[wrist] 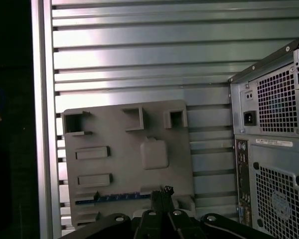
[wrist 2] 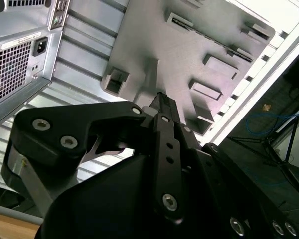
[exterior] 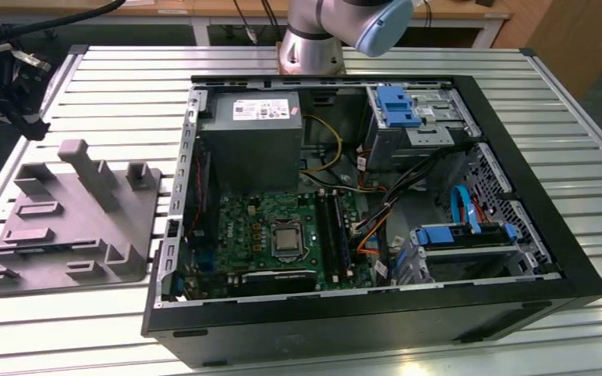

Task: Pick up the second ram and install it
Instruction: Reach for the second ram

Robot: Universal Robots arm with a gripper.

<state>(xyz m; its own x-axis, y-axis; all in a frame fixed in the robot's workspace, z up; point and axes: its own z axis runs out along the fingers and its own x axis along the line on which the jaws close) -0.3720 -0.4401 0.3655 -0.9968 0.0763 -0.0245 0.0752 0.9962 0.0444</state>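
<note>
Second wrist view: the pincer (wrist 2: pixel 162 99) has its black fingers drawn together at the tip, with nothing seen between them, poised over the grey holder block (wrist 2: pixel 189 55). In the first wrist view the pincer's tip appears just beside one end of the second ram (wrist: pixel 114 198) (a blue-green strip standing on its long edge in a slot along the block's edge). The block lies close to the worktop (wrist: pixel 139 50) edge rail. A band of bare slats parts it from the open computer case (wrist: pixel 274 159), and more bare slats stretch beyond the block.
</note>
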